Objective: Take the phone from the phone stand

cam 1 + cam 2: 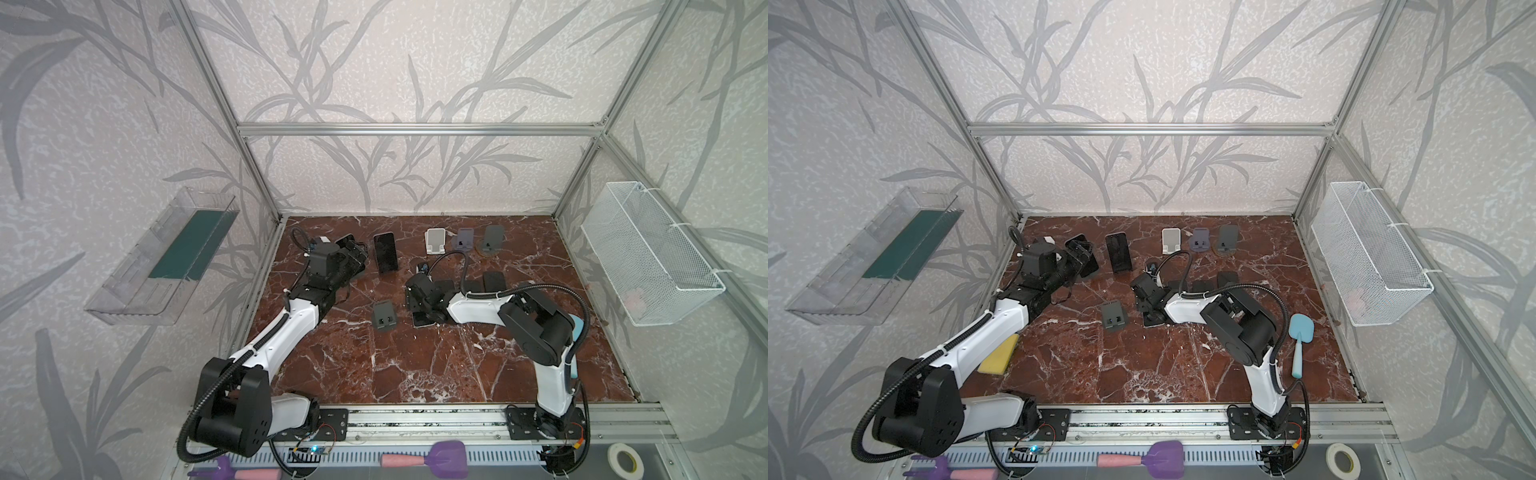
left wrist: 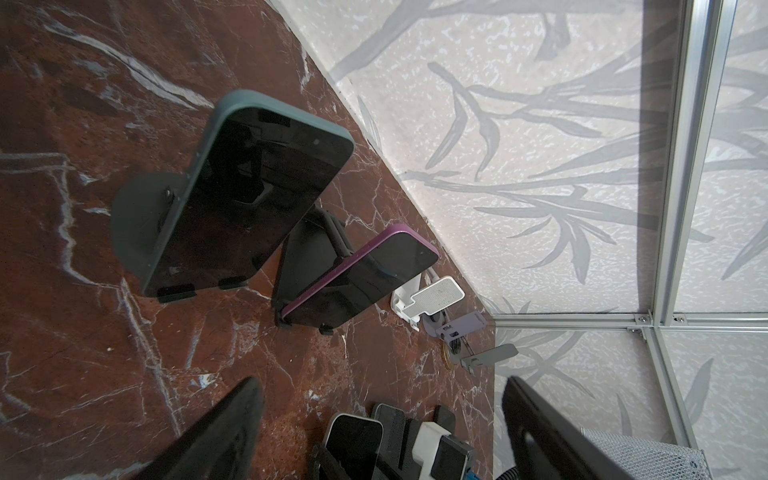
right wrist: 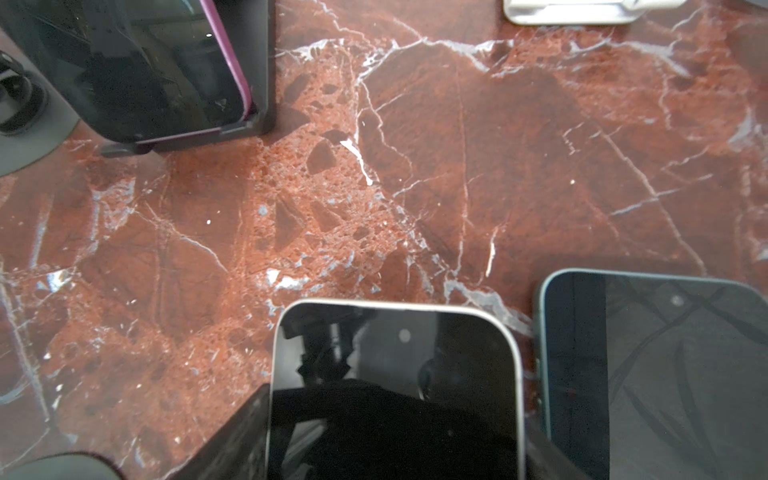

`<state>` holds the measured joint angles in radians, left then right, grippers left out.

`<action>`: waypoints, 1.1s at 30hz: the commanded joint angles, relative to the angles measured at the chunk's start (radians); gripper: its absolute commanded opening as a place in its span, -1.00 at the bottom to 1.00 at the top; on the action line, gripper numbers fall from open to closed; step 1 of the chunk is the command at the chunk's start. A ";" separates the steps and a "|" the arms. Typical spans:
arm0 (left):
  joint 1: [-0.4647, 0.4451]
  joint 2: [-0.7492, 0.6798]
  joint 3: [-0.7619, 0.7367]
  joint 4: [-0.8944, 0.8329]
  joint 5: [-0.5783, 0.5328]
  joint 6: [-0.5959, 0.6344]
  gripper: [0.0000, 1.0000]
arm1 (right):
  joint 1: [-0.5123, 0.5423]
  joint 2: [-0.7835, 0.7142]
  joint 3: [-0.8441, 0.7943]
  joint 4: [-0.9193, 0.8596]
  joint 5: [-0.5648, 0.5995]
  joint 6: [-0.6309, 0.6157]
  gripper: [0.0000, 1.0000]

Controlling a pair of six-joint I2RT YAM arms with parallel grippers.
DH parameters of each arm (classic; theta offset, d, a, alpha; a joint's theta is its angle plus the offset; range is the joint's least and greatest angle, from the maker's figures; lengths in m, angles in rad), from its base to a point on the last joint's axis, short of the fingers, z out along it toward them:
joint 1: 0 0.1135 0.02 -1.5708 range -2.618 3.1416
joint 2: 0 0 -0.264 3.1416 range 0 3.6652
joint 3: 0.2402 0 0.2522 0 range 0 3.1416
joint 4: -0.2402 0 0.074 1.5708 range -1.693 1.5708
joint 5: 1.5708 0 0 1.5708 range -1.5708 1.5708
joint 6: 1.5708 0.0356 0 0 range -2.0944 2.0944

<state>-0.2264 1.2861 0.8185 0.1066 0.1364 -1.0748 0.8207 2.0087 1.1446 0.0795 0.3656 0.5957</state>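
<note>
Red-brown marble tabletop (image 1: 415, 365), white veins, inside an alu-frame cage. Walls papered w/ grey leaf pattern. Clear plastic bin (image 1: 137, 282) w/ green liner hangs on the left wall, white wire-mesh basket (image 1: 648, 253) on the right wall.

Far-left of the top: teal-cased phone (image 2: 249, 191), screen dark, leans on a round-base stand (image 2: 133, 224), bottom edge sitting in the stand's two lips. Just beside it, purple-cased phone (image 2: 361, 278) propped on a black stand (image 2: 307, 249). Left gripper (image 2: 381, 386) faces the teal one w/o touching it; fingers wide apart, nothing between them.

Back row by the far wall: white stand (image 1: 435, 241), lilac stand (image 1: 462, 240), back grey stand (image 1: 492, 240). Front grey stand (image 1: 383, 316) sits nearer front-centre.

Right gripper (image 1: 419, 307) is low at mid-table over a silver-edged phone (image 3: 395, 353) lying flat. A finger on either side of it, but can't tell if it's pinched or loose. Dark-edged phone (image 3: 648, 365) lies flat just beside.

Blue spatula (image 1: 1300, 336) on the marble near the right arm, yellow sponge (image 1: 998, 355) under the left arm. Tape roll (image 1: 625, 459) off the front rail.
</note>
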 commanded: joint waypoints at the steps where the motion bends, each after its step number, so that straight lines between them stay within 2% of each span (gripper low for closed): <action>1: -0.004 -0.014 0.028 0.013 -0.005 0.003 0.81 | -0.004 -0.006 0.024 -0.020 0.018 0.013 0.51; 25: -0.002 -0.016 0.024 0.012 -0.014 0.006 0.81 | -0.003 -0.026 0.024 -0.033 0.013 0.023 0.57; 33: -0.002 -0.017 0.026 0.014 -0.011 0.006 0.81 | 0.001 -0.092 0.027 -0.029 0.021 -0.016 0.59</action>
<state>-0.2264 1.2858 0.8185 0.1062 0.1329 -1.0748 0.8207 1.9812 1.1473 0.0574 0.3660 0.6041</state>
